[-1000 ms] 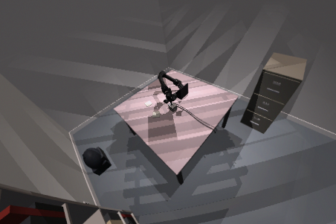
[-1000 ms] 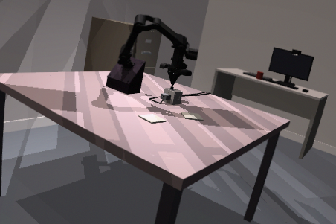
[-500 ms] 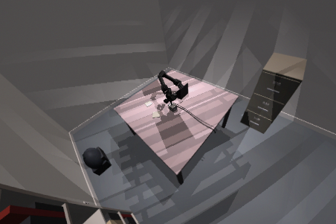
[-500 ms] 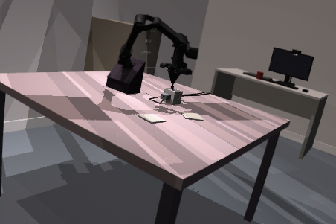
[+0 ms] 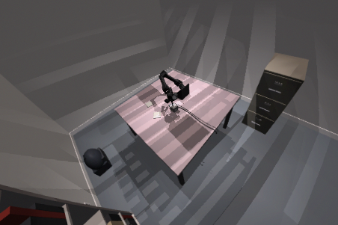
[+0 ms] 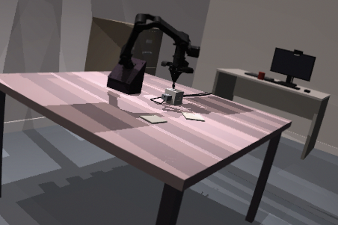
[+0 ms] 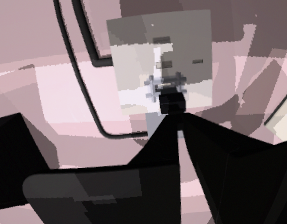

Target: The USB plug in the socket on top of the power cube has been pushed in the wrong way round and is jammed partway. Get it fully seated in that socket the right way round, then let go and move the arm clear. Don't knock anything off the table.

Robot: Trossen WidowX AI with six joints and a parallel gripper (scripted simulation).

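Observation:
The grey power cube (image 5: 173, 109) (image 6: 177, 98) (image 7: 189, 35) stands on the table, with slots in its top face. The black USB plug (image 7: 172, 103) stands at the socket collar (image 7: 150, 89) near the top's lower edge in the wrist view. A small pale patch shows between plug and collar; how deep the plug sits cannot be told. My gripper (image 6: 173, 85) (image 7: 177, 121) is shut on the USB plug, pointing down from above the cube. The fingers cover the plug's near end in the wrist view, and its metal tip is not clearly visible.
Black cables (image 5: 194, 116) (image 6: 196, 94) (image 7: 79, 85) run from the cube across the table (image 5: 176, 154) (image 6: 224, 135). A grey block (image 6: 166, 97) sits at the cube's side. Two pale flat pads lie nearby, one pad (image 5: 149, 104) (image 6: 153, 119) and another pad (image 5: 156, 115) (image 6: 193, 116).

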